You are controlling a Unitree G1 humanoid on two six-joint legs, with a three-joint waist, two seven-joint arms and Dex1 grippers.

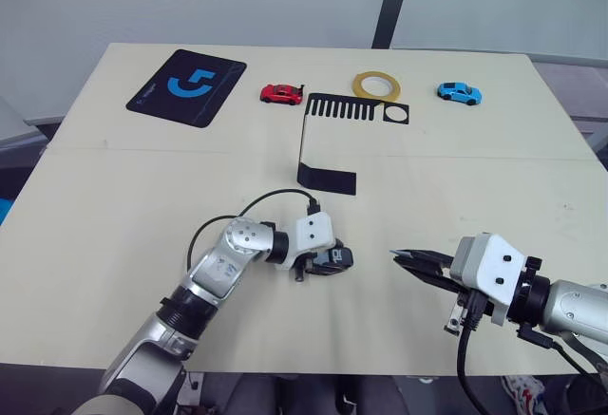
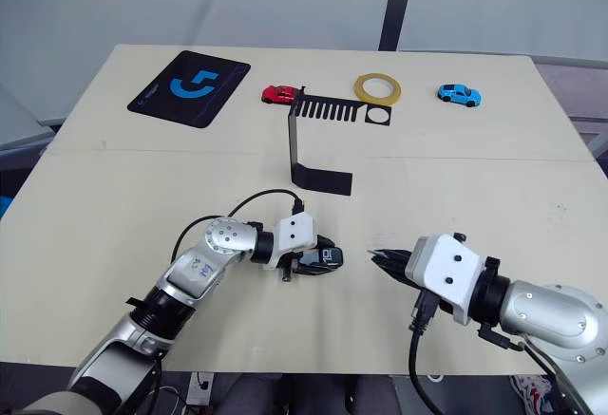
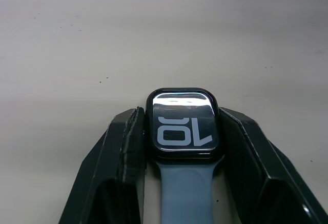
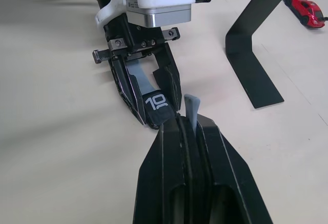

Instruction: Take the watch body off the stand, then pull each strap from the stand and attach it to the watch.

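My left gripper [image 1: 328, 258] is shut on the watch body [image 3: 182, 126], a small black case with white digits, low over the table's front middle. One grey-blue strap [image 3: 184, 193] hangs from the case's near end, back between the fingers. My right gripper [image 4: 187, 121] is shut on the other strap [image 4: 192, 106], whose pale tip sticks out past the fingertips, just right of the watch body [image 4: 156, 102]. The black stand [image 1: 306, 140] rises behind them at mid-table, its slotted top plate [image 1: 356, 109] bare.
Along the far side lie a black mat with a blue logo [image 1: 187, 85], a red toy car [image 1: 281, 93], a yellow tape roll [image 1: 377, 84] and a blue toy car [image 1: 459, 93]. The stand's base [image 1: 328, 179] lies close behind the left gripper.
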